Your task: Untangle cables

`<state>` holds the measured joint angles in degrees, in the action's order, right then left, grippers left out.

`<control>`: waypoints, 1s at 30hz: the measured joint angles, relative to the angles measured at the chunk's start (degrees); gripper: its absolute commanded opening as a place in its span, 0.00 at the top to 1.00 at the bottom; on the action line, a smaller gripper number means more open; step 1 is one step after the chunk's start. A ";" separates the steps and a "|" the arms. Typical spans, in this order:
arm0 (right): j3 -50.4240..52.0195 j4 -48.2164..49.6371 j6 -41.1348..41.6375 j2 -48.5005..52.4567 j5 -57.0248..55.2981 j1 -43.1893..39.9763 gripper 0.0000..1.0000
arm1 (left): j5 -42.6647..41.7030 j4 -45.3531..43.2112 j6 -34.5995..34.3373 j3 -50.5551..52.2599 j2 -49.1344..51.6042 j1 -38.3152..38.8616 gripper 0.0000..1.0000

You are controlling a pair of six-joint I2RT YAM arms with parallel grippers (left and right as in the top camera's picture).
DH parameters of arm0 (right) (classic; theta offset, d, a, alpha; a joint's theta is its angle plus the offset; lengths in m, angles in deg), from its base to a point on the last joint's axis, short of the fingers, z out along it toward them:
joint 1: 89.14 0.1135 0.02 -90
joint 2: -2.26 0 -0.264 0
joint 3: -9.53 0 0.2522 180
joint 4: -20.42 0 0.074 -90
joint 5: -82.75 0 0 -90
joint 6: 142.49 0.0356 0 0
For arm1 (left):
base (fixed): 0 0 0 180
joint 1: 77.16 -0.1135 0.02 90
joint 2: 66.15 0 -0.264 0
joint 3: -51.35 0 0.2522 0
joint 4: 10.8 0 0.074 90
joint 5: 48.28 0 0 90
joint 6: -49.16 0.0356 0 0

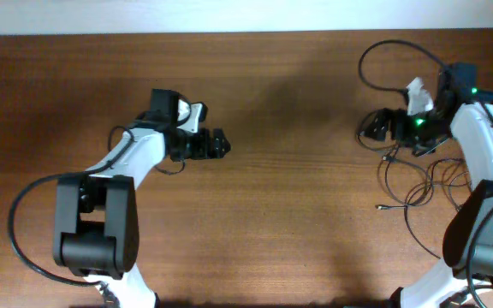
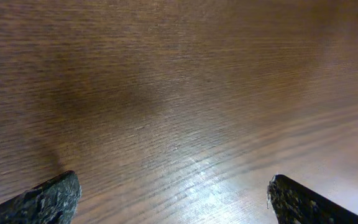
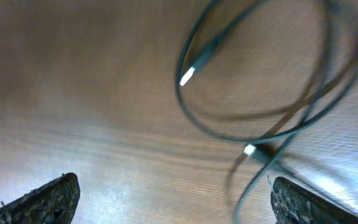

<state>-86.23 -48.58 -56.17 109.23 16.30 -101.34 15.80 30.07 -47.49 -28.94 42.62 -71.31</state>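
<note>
**A:** What's closest to the front edge?

**B:** The two arm bases. The left arm (image 1: 101, 214) comes up from the front left and the right arm (image 1: 486, 214) from the front right. Both stand over a brown wooden tabletop (image 1: 298, 214).

**A:** Where are the cables?

**B:** The cables (image 1: 418, 184) lie on the right side of the tabletop. They are thin black strands in loose, overlapping loops, beside the right arm and partly under it. On the near side of the heap, one small plug end (image 1: 379, 206) pokes out toward the middle.

**A:** And the fingers?

**B:** The right fingers (image 1: 371, 128) are just past the heap, pointing toward the centre. In the right wrist view they (image 3: 48, 202) are spread wide and grip nothing. Curved strands (image 3: 247, 134) lie on the wood below them, and two pale plug tips (image 3: 187, 76) show there, though that view is blurred.

**A:** The left side?

**B:** The left fingers (image 1: 218, 144) are on the left half, well apart from the cables. The left wrist view shows them (image 2: 48, 199) wide apart too, gripping nothing, with wood grain beneath.

**A:** Anything farther back?

**B:** A black far loop (image 1: 392, 60) arcs toward the far edge beside the right wrist. I can't tell whether it belongs to the heap or to the arm.
</note>
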 measured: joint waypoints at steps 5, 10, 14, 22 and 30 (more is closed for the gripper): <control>7.61 4.55 -0.04 0.11 0.26 6.69 0.02 | 15.72 -0.55 -0.50 0.00 0.00 7.98 0.01; 16.37 17.03 1.49 0.11 -1.95 16.50 0.02 | 22.43 -0.61 -0.50 0.00 0.00 10.21 0.01; 17.92 20.26 6.75 -0.42 -12.07 21.77 0.02 | 23.41 -0.61 -0.50 0.00 0.00 10.16 0.01; 18.78 25.20 8.28 -0.39 -16.17 22.80 0.02 | 23.43 -0.63 -0.50 0.00 0.00 10.16 0.01; 18.82 25.57 8.28 -0.31 -16.22 22.80 0.02 | 23.43 -0.59 -0.50 0.00 0.00 10.16 0.01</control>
<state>-67.41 -23.01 -47.89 108.93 0.08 -78.55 39.24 29.48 -47.99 -28.94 42.62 -61.15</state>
